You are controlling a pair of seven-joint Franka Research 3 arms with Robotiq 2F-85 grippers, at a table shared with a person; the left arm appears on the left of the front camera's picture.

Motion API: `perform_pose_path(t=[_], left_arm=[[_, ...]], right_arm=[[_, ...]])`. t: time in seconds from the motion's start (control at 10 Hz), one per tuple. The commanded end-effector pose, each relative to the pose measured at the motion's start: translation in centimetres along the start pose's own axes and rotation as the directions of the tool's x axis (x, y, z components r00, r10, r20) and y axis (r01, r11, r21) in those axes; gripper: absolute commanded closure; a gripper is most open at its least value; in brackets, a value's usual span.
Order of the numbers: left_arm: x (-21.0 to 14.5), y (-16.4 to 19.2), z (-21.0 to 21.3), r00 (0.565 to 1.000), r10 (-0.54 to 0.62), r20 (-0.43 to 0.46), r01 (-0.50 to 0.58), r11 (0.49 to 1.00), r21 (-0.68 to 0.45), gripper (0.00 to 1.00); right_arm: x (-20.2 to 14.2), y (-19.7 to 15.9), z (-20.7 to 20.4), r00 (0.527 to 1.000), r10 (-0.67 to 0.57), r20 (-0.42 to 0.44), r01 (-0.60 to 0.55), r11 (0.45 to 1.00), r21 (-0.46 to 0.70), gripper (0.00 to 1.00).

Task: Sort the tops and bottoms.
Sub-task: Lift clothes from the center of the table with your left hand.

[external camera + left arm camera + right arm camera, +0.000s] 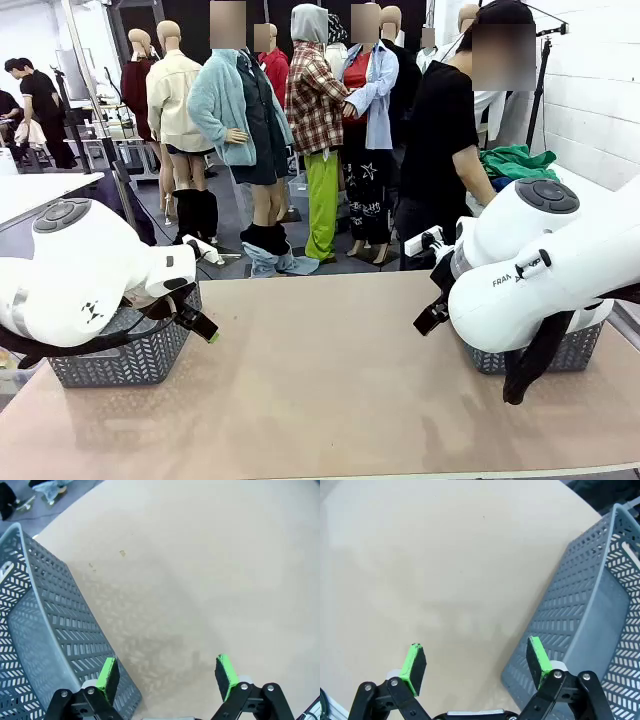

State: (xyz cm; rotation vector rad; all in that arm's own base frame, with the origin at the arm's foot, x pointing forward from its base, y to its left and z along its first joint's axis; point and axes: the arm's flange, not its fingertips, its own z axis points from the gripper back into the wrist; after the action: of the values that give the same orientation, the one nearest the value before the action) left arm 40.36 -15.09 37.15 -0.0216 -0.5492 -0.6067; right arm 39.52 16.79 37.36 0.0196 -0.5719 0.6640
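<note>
The tops are out of view. Green cloth (517, 160) lies beyond the table beside the person (440, 140); I cannot tell whether it is one of the bottoms. My left gripper (203, 327) (166, 672) hangs open over the bare tabletop just right of the left grey basket (125, 362) (45, 630), with nothing between its green pads. My right gripper (428, 318) (476, 661) is open too, with nothing in it, just left of the right grey basket (572, 350) (590, 605).
The beige table (320, 380) stretches between the two baskets. The person stands at the far right edge, turned away towards the green cloth. Both bulky white arms hang over the baskets at the table's sides.
</note>
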Motion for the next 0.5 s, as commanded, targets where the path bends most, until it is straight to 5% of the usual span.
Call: perform_pose_path(t=[0.0, 0.4], left_arm=[[0.00, 0.00, 0.00, 1.000, 0.000, 0.000, 0.000, 1.000, 0.000, 0.00], [0.00, 0.00, 0.00, 1.000, 0.000, 0.000, 0.000, 1.000, 0.000, 0.00]], right_arm=[[0.00, 0.00, 0.00, 1.000, 0.000, 0.000, 0.000, 1.000, 0.000, 0.00], [0.00, 0.00, 0.00, 1.000, 0.000, 0.000, 0.000, 1.000, 0.000, 0.00]])
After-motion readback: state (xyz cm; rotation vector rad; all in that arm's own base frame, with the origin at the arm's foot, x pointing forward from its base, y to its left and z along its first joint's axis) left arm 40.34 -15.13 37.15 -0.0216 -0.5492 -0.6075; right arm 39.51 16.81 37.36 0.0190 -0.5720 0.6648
